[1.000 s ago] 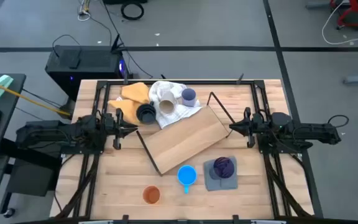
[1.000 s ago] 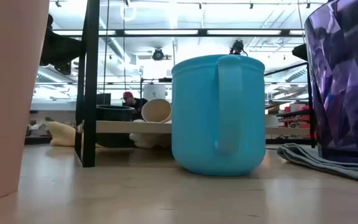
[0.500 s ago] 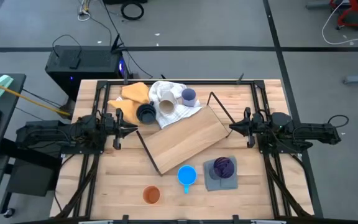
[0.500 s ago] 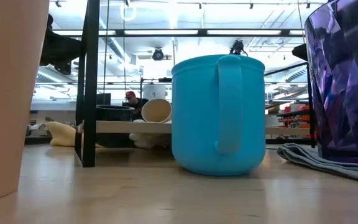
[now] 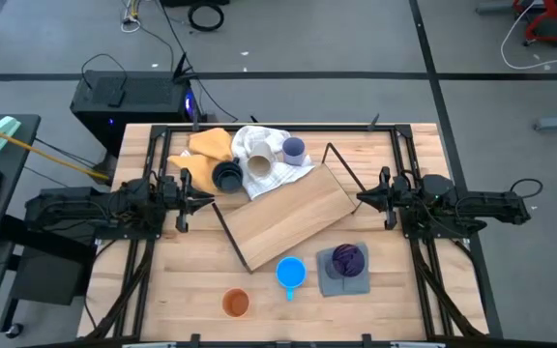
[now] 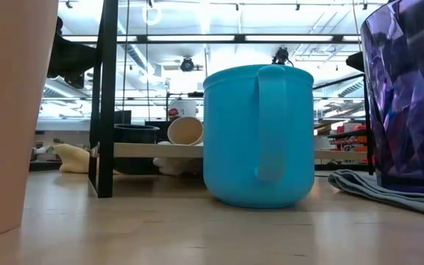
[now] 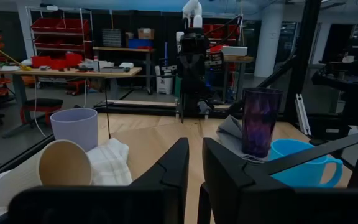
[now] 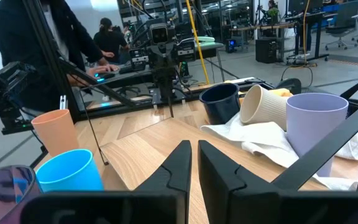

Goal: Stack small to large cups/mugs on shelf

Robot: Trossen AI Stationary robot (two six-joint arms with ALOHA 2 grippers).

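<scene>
While both arms wait at the table's sides, the left gripper (image 5: 193, 200) and right gripper (image 5: 364, 199) hold nothing, fingers nearly closed with a thin gap. Between them the shelf (image 5: 283, 217) lies skewed. On the white cloth (image 5: 259, 145) behind it sit the lavender cup (image 5: 294, 149) upright and the beige cup (image 5: 258, 165) tipped over, the navy mug (image 5: 226, 176) beside. Nearer the front stand the blue mug (image 5: 291, 273), orange cup (image 5: 235, 303), and purple cup (image 5: 347, 258) on a grey cloth (image 5: 333, 281).
</scene>
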